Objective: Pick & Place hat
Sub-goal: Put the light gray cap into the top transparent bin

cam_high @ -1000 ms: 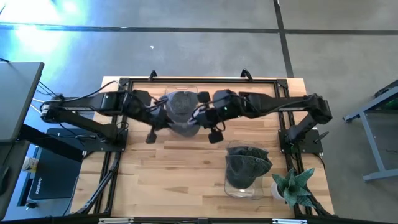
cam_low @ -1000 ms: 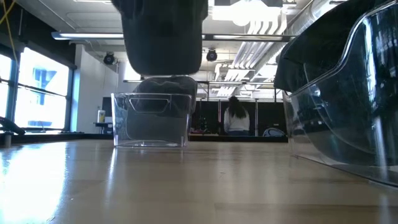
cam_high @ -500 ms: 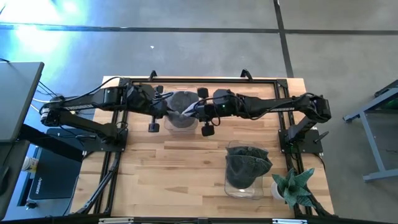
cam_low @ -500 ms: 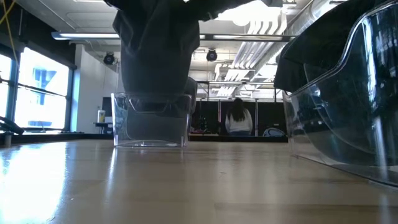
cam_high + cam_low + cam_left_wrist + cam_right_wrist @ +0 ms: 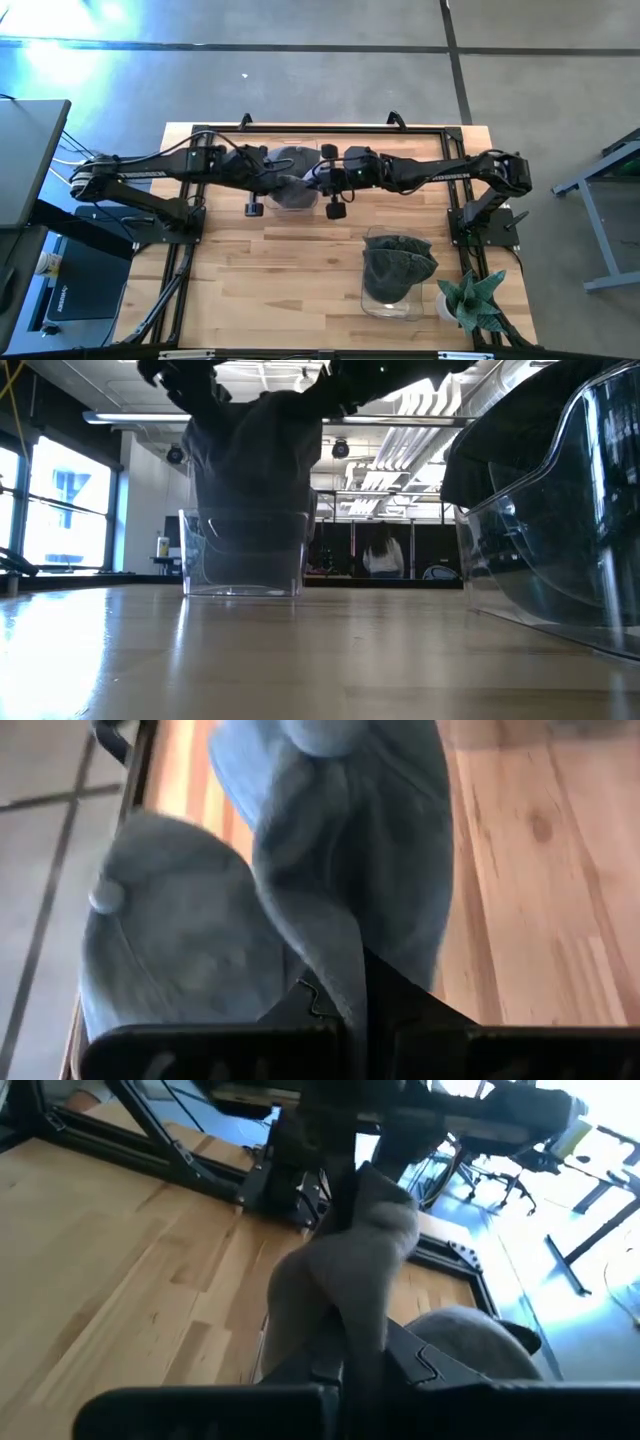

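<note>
A grey hat (image 5: 290,188) hangs between my two grippers over a clear bin (image 5: 300,150) near the table's far edge. In the low view the hat (image 5: 255,470) reaches down into the bin (image 5: 245,575). My left gripper (image 5: 272,183) is shut on its left side and my right gripper (image 5: 312,183) on its right side. Another grey hat with a top button (image 5: 170,950) lies in the bin underneath, also showing as a dome (image 5: 470,1340) in the right wrist view. My left gripper (image 5: 355,1010) pinches a raised fold of the hat's cloth (image 5: 335,955) between its two fingers, on the hat's left side. The hat hangs below the fingers. My right gripper (image 5: 360,1365) pinches a fold of the hat's cloth (image 5: 365,1320) on its right side, between the two fingers. The cloth stands up in a ridge from the fingers toward the other arm.
A second clear bin (image 5: 395,295) holding dark hats stands on the table's right near part and fills the right of the low view (image 5: 560,560). A green plant (image 5: 470,300) sits at the near right corner. Bare wood lies on the near left.
Both grippers have moved toward the table's far edge and down, staying shut on the hat. The hat, first held above the bin, has been carried back and lowered so that its lower part now sits inside the bin's walls.
</note>
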Robot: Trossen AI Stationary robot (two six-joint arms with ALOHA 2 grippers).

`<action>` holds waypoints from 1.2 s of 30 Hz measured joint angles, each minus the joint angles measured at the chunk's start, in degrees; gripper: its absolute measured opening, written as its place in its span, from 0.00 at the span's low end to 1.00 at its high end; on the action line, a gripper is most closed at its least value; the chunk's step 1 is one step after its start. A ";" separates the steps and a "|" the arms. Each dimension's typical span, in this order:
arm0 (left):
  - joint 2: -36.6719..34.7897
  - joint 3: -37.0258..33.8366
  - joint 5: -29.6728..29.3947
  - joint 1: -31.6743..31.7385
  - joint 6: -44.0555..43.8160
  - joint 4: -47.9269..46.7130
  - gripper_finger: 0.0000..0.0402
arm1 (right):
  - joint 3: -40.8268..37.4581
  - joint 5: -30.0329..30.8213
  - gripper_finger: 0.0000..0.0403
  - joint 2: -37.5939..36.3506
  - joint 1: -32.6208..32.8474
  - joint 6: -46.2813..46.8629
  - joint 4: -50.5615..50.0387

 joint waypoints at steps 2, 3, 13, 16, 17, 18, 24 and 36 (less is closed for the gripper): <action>0.54 -1.01 -0.55 0.00 -0.46 1.68 0.00 | -0.57 0.15 0.07 0.00 -0.38 1.43 0.03; 0.59 -1.67 -1.01 0.00 -0.85 1.26 0.00 | -0.79 0.75 0.08 0.00 -0.61 2.65 -0.08; 0.56 -7.66 -3.78 1.05 -6.46 6.97 0.01 | -1.47 -0.80 0.14 0.00 -4.26 7.62 -0.56; 0.56 -8.14 -3.99 3.54 -7.87 7.22 0.04 | -1.43 -1.25 0.16 0.54 -5.41 10.10 -0.58; 0.55 -8.14 -4.19 4.62 -7.84 7.66 0.06 | -1.43 -1.23 0.17 0.78 -5.73 10.84 -0.70; 0.56 -8.14 -4.16 5.72 -7.71 8.36 0.08 | -1.43 -1.19 0.18 1.10 -5.91 11.47 -0.66; 0.52 -8.14 -3.48 11.21 -7.37 13.34 0.19 | -1.43 -1.29 0.26 1.02 -6.01 16.04 -0.52; -2.42 -8.10 -3.26 14.60 -13.81 12.93 0.24 | -1.34 -4.65 0.50 -3.85 -5.58 32.92 -4.99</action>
